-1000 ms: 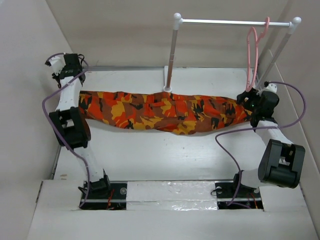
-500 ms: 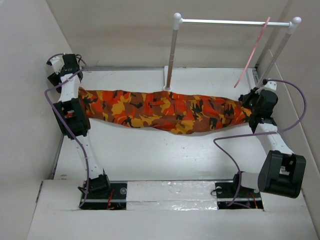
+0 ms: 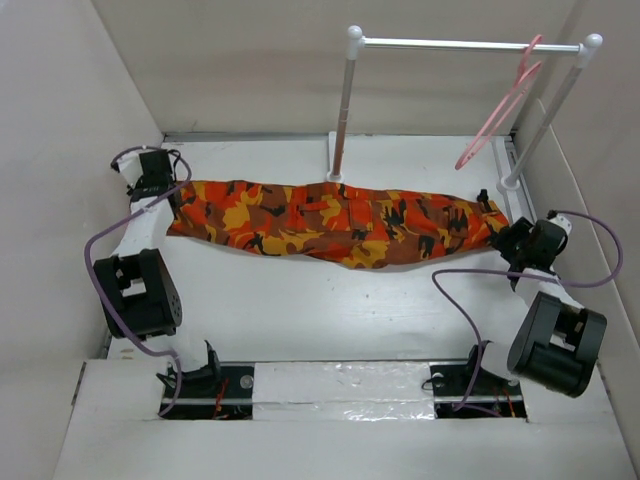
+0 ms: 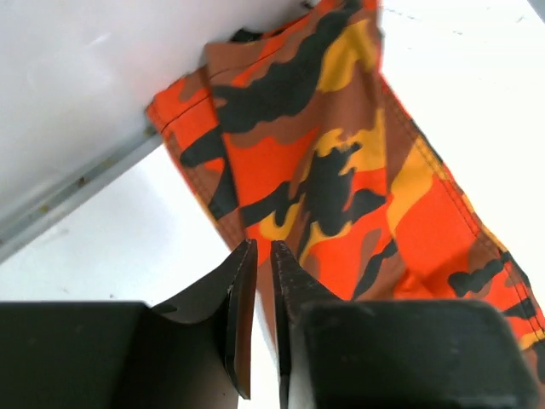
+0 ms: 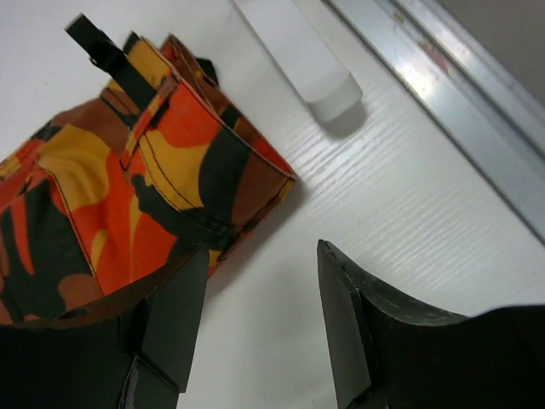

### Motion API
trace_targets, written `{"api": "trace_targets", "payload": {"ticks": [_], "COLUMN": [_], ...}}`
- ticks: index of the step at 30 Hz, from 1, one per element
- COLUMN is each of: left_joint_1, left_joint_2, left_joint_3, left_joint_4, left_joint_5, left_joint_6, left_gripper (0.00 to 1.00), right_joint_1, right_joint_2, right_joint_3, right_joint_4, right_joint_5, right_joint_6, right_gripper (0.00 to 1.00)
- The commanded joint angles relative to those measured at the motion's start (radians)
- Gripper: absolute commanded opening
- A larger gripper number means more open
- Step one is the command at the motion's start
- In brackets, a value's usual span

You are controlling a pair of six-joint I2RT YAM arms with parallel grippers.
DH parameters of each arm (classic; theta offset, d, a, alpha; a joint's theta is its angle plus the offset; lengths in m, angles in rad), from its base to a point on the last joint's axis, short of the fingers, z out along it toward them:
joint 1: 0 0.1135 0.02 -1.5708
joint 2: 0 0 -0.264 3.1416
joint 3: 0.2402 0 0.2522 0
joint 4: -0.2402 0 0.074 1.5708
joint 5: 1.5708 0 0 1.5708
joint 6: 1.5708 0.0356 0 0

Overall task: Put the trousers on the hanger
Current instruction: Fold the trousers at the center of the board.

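Observation:
The camouflage trousers (image 3: pixel 330 225) lie flat across the table, left to right. The pink hanger (image 3: pixel 500 110) hangs tilted from the right end of the rail, above and behind their right end. My left gripper (image 3: pixel 165 190) is at their left end. In the left wrist view its jaws (image 4: pixel 261 247) are almost closed, and the trouser hem (image 4: pixel 341 170) lies beyond their tips. My right gripper (image 3: pixel 508 240) is open and empty just off their right end. In the right wrist view (image 5: pixel 262 247) the waistband (image 5: pixel 111 187) with a black drawstring (image 5: pixel 94 43) lies left of the jaws.
The white-and-silver rail stand (image 3: pixel 460 44) rises at the back, one post (image 3: pixel 340 120) mid-table and one at the right. Its white foot (image 5: pixel 298 60) lies just beyond the waistband. A metal strip (image 5: pixel 460 102) edges the table. Walls close in on both sides.
My right gripper has partly closed and come down and nearer. My left gripper has come down and nearer. The trousers have settled flat. The hanger has swung.

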State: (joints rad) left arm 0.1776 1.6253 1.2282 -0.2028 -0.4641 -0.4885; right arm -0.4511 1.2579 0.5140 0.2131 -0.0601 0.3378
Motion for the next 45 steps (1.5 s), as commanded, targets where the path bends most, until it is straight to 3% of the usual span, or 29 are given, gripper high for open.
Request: {"api": "trace_targets", "payload": {"ticks": [1,4,5,6,8,11,14,15,17,22,25,29,31,38,45], "left_joint_1": [0.06,0.06,0.06,0.069,0.094,0.125,0.137,0.137,0.137,0.137,0.137,0.123,0.111,0.089,0.089], "left_joint_2": [-0.027,-0.007,0.004,0.01,0.042,0.094,0.156,0.178,0.208,0.249,0.278,0.297,0.295,0.197,-0.028], "left_joint_3": [-0.091,-0.088,-0.098,-0.104,-0.114,-0.11,-0.09,-0.081,-0.047,-0.021,0.001,0.04,0.053,-0.022,-0.208], "left_joint_4": [0.04,-0.01,-0.014,-0.015,-0.01,-0.014,-0.015,-0.014,-0.009,0.023,0.029,0.031,0.026,0.026,0.029], "left_joint_5": [0.14,0.16,0.154,0.154,0.183,0.229,0.242,0.24,0.243,0.255,0.245,0.2,0.185,0.047,-0.041], "left_joint_6": [-0.065,-0.068,-0.067,-0.067,-0.065,-0.071,-0.073,-0.071,-0.071,-0.079,-0.087,-0.078,-0.071,-0.078,-0.078], "left_gripper": [0.11,0.23,0.35,0.38,0.45,0.44,0.44,0.44,0.45,0.45,0.35,0.07,0.0,0.0,0.0], "right_joint_1": [-0.012,-0.012,-0.012,-0.012,-0.001,0.008,0.029,0.029,0.029,-0.009,-0.035,-0.092,-0.156,-0.464,-0.529], "right_joint_2": [0.081,0.184,0.249,0.283,0.365,0.406,0.425,0.428,0.42,0.31,0.143,-0.076,-0.173,-0.356,-0.615], "right_joint_3": [0.052,0.078,0.08,0.09,0.107,0.107,0.119,0.119,0.098,0.031,0.017,-0.02,-0.069,-0.178,-0.083], "right_joint_4": [0.066,0.121,0.165,0.195,0.222,0.293,0.304,0.319,0.351,0.355,0.183,0.016,-0.029,-0.202,-0.504], "right_joint_5": [-0.081,-0.147,-0.211,-0.23,-0.279,-0.296,-0.276,-0.273,-0.27,-0.233,-0.14,-0.041,-0.038,-0.208,-0.176], "right_joint_6": [0.04,0.069,0.081,0.092,0.128,0.185,0.21,0.219,0.24,0.231,0.152,0.04,0.018,-0.135,-0.238], "right_gripper": [0.6,0.6,0.6,0.6,0.59,0.53,0.35,0.18,0.0,0.0,0.0,0.0,0.0,0.0,0.03]}}
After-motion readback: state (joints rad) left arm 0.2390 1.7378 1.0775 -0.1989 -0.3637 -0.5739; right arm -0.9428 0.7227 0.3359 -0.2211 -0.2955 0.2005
